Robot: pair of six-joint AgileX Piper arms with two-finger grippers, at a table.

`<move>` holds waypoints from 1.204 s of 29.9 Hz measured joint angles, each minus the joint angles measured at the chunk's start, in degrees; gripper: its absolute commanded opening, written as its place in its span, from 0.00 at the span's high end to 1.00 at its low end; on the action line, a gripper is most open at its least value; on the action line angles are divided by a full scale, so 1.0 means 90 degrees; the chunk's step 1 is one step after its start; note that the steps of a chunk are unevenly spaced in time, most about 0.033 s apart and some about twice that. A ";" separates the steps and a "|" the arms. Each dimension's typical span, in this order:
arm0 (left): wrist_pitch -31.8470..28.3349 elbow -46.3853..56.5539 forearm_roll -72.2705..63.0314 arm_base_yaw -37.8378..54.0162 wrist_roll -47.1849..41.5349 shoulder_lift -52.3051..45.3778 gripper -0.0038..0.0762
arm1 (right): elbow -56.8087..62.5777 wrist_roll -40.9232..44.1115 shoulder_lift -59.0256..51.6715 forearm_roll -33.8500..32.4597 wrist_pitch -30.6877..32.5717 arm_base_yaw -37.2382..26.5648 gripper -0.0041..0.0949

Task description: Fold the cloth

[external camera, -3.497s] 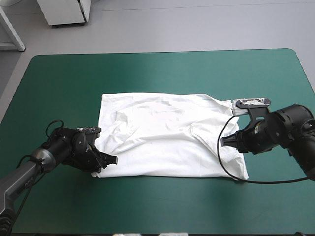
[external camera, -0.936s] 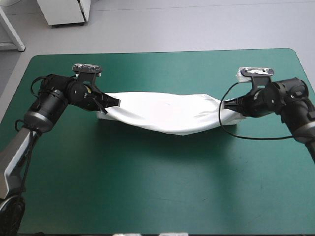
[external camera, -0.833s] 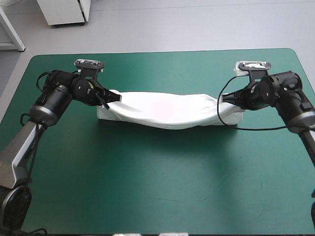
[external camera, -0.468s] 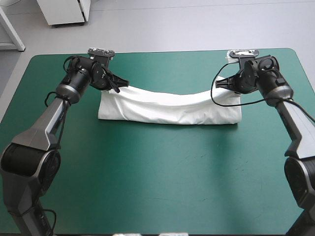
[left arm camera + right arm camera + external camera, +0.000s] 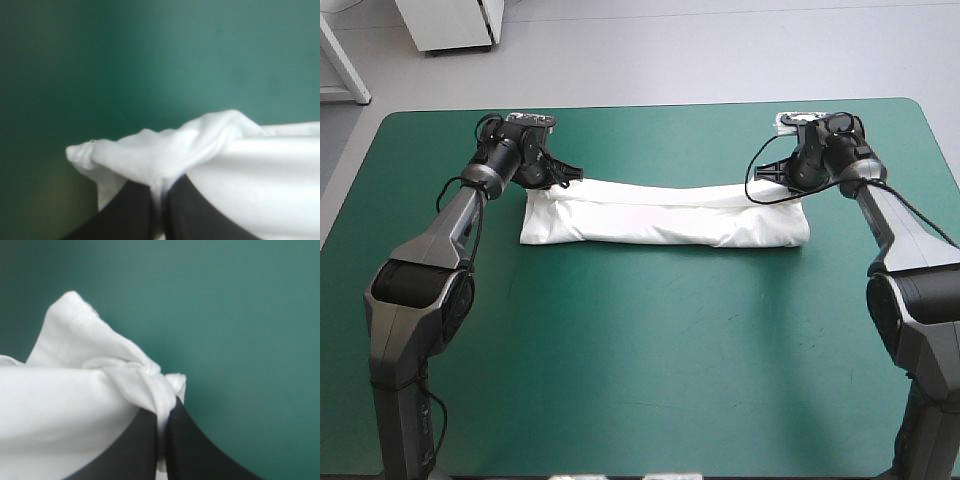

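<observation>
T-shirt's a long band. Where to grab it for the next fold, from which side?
Probably both corners of its right short end, coming in from the right: the T-shirt lies as a long flat band, so that end can fold over the left.

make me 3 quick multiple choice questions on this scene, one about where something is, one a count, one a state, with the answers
1. Where does the T-shirt lie on the teal-green table?
A. along the near edge
B. as a long band across the far half
C. hanging over the left edge

2. How many grippers hold it?
A. none
B. one
C. two

3. What state is the left gripper in?
A. wide open
B. shut on the T-shirt
C. shut on nothing

Answers:
1 B: the folded band runs from arm to arm, nearer the far edge.
2 C: the left gripper and the right gripper each pinch one end.
3 B: its wrist view shows white cloth pinched in it.
</observation>
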 measured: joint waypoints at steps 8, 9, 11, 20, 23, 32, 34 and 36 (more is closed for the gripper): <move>-0.0260 -0.0007 0.0004 0.0005 -0.0065 0.0218 0.89 | -0.0042 -0.0171 0.0228 0.0159 0.0022 -0.0005 0.84; -0.0270 -0.0020 0.0004 0.0005 -0.0065 0.0218 0.84 | -0.0070 -0.0181 0.0228 0.0159 0.0069 -0.0005 0.80; -0.0249 -0.0064 -0.0009 0.0005 -0.0033 0.0218 0.70 | -0.0154 -0.0207 0.0228 0.0182 0.0223 -0.0005 0.68; 0.0451 -0.0587 -0.0175 0.0005 0.0248 0.0056 0.24 | -0.0778 -0.0500 0.0228 0.0669 0.0869 -0.0011 0.47; 0.0730 -0.0800 -0.0073 0.0005 0.0248 -0.0041 0.27 | -0.1009 -0.0500 0.0165 0.0668 0.1042 -0.0011 0.47; 0.0933 -0.0959 -0.0470 0.0013 0.0524 -0.0715 0.95 | -0.1187 -0.0508 -0.0424 0.0494 0.1664 -0.0011 0.47; 0.1001 -0.0959 -0.1015 0.0013 0.0849 -0.0837 0.96 | -0.1187 -0.0500 -0.0534 0.0445 0.1796 -0.0011 0.47; 0.1098 -0.0959 -0.1633 -0.0056 0.1125 -0.0912 0.96 | -0.1187 -0.0480 -0.0660 0.0440 0.1842 -0.0011 0.47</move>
